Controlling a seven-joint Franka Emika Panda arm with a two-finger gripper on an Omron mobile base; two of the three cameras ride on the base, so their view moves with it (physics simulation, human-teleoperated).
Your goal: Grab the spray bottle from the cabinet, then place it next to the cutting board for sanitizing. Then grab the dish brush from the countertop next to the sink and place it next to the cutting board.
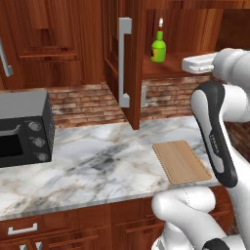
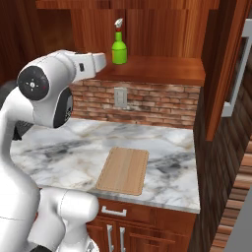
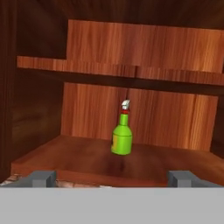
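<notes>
Green spray bottle (image 3: 121,139) stands upright on the cabinet (image 3: 78,155) shelf — label unreadable; end effector (image 3: 114,178) spread wide, empty.

We see even, soft rendered light across all 3 views, with no glare. The marble counter (image 1: 97,161) is the brightest surface. The cabinet (image 3: 131,109) interior is dim, darkest under its upper shelf and at the left wall. The spray bottle (image 3: 121,135) casts a faint shadow. Edges look slightly soft and low-resolution; no distortion.
</notes>
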